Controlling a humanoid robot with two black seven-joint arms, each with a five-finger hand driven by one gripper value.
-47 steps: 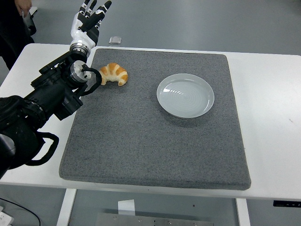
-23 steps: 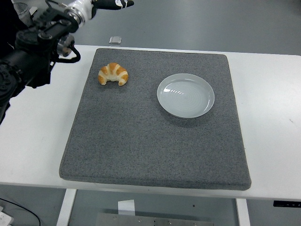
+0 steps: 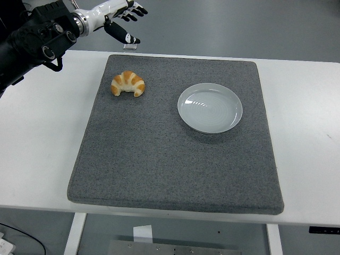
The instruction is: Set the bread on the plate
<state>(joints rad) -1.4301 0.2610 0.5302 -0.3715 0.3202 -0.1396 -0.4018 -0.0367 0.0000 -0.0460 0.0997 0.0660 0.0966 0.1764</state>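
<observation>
A golden croissant (image 3: 128, 83) lies on the grey mat (image 3: 159, 159), near its far left corner. To its right on the same mat sits an empty light grey plate (image 3: 210, 107). My left arm comes in from the top left corner, and its hand (image 3: 123, 20) hovers beyond the table's far edge, above and behind the croissant, with the fingers spread and holding nothing. The right arm does not show.
The mat covers most of the white table (image 3: 42, 143). A small grey object (image 3: 130, 45) lies on the floor behind the table, just under my hand. A dark-clothed person stands at the top left corner, mostly hidden by my arm.
My left arm has swung away from the table's left side to the top left corner. The hand now points right with fingers spread. Croissant and plate have not moved.
</observation>
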